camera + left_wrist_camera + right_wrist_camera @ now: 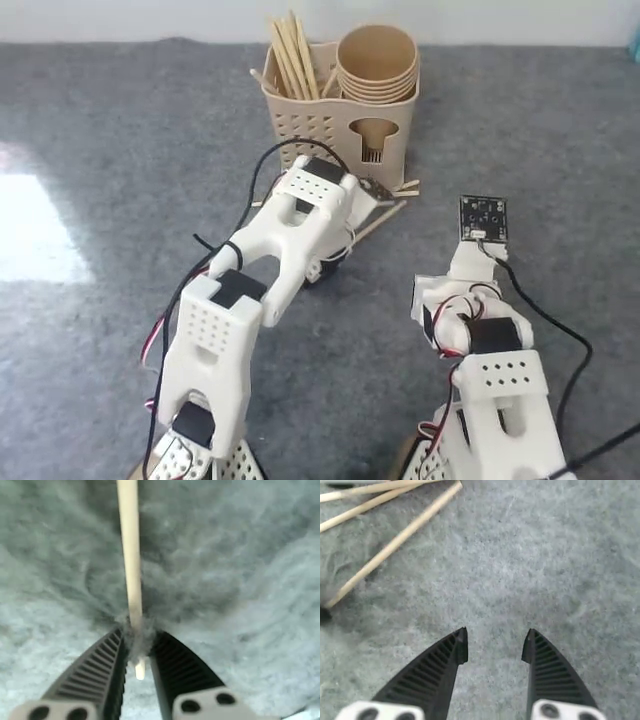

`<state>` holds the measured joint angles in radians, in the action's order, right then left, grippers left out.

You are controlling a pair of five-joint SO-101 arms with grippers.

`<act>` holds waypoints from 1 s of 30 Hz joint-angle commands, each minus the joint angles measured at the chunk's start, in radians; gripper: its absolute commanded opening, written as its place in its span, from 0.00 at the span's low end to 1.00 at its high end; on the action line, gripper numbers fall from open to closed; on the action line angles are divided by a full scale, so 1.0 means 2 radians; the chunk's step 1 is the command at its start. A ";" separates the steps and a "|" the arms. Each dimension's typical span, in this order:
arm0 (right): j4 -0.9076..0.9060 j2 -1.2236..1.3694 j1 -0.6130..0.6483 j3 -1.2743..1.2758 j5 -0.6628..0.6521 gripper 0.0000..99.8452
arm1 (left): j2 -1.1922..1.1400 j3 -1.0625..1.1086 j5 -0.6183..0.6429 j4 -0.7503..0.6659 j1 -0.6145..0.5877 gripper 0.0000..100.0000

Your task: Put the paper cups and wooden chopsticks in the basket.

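Note:
A beige perforated basket (300, 125) stands at the back, with a stack of paper cups (377, 62) and several wooden chopsticks (290, 55) inside it. On the carpet in front of it lie loose chopsticks (405, 187). My left gripper (138, 632) is down on the carpet, shut on one chopstick (129, 555) near its end, with carpet fuzz bunched between the fingers. That chopstick (385, 218) points toward the basket's foot. My right gripper (496, 640) hangs open over bare carpet, with two loose chopsticks (395, 542) lying apart from it.
Grey carpet (120, 150) covers the whole table. The left arm (290, 230) stretches forward to just in front of the basket. The right arm (480, 340) is folded back at the near right. A bright patch of light (30, 230) lies at the left edge.

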<state>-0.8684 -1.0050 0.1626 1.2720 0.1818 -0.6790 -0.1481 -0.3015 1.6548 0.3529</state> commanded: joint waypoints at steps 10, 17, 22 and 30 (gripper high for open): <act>0.022 -0.013 0.001 -0.002 0.003 0.19 | 0.334 0.198 0.012 0.031 0.081 0.01; 0.022 -0.013 0.001 -0.002 0.004 0.19 | 0.468 0.186 0.031 0.016 0.044 0.01; 0.022 -0.013 0.001 -0.001 0.005 0.19 | 0.532 0.155 0.081 -0.063 0.005 0.01; 0.022 -0.013 0.001 -0.001 0.005 0.19 | 0.574 0.122 0.147 -0.248 -0.053 0.01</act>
<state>-0.8439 -1.0050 0.1642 1.2735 0.1818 0.4058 0.1542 -0.0760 1.3617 0.2946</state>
